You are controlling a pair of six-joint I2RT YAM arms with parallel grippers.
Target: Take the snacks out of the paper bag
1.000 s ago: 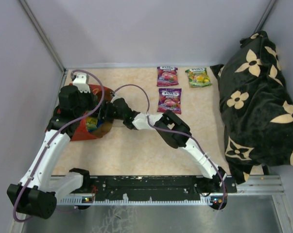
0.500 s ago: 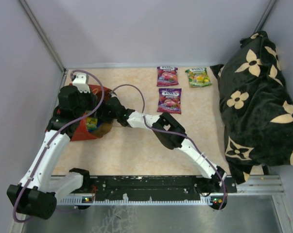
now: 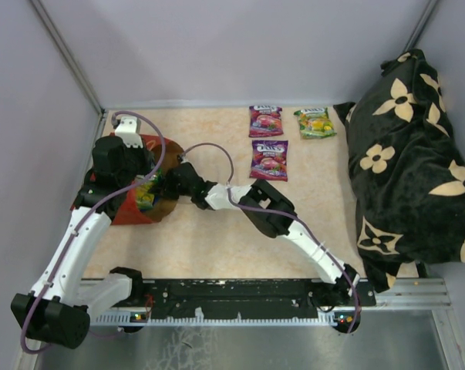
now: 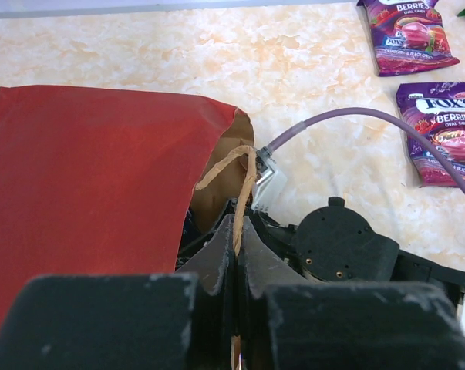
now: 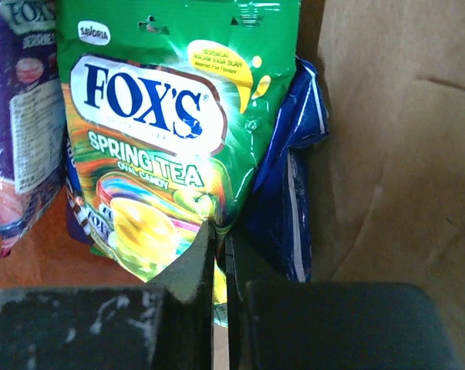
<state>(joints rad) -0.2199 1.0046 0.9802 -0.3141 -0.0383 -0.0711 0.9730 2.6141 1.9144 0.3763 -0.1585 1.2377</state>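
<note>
right wrist view: right gripper [image 5: 220, 258] clamped onto green packet [image 5: 170, 131] at twelve o'clock inside paper bag [image 5: 371, 154], left gripper [image 4: 237, 231] pinching its handle [image 4: 247, 169]; extraction in hand, next calls for withdrawal toward six o'clock.

Robot test cell of a laboratory kind. The workspace is enclosed by plain grey walls [image 3: 240, 46] joined by metal struts [image 3: 66, 52]. A marble-patterned tabletop [image 3: 217, 239] is edged by a metal rail [image 3: 247, 291], to which two cabled arms [image 3: 309, 239] are bolted. A flowered cloth [image 3: 406, 169] is heaped at the right.
</note>
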